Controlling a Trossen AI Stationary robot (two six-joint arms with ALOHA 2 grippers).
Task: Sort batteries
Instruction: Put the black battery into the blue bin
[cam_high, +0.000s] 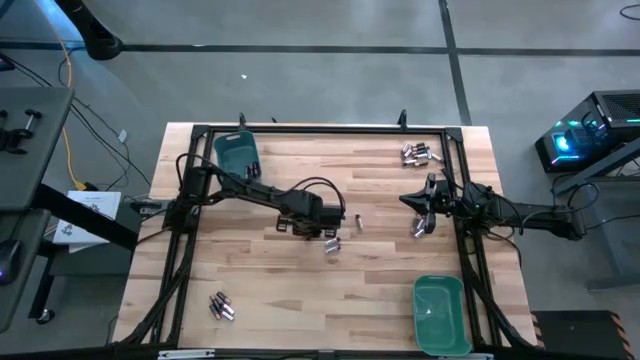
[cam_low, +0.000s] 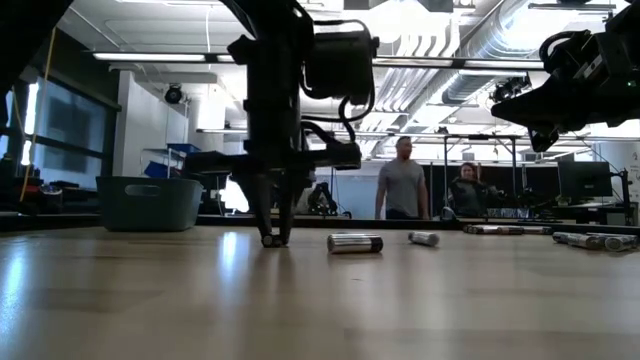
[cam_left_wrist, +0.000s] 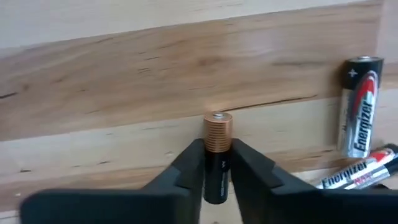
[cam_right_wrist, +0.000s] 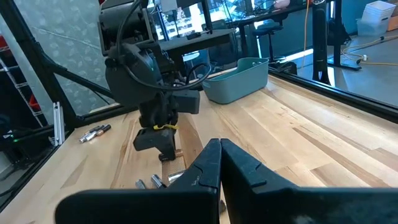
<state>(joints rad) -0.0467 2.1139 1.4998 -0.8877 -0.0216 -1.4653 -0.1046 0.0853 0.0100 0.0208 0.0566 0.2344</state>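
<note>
Left gripper (cam_left_wrist: 216, 165): closed on a copper-topped battery (cam_left_wrist: 217, 144), set down mid-surface (cam_high: 260, 290).
Right gripper (cam_right_wrist: 219, 163): closed, nothing held, raised near the surface's right edge.

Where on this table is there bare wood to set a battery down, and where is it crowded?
Bare wood lies between the batteries at the front left and the front-right bin, and between the back-left bin and the back-right batteries. It is crowded mid-table, where the left hand grips a battery beside loose ones.
</note>
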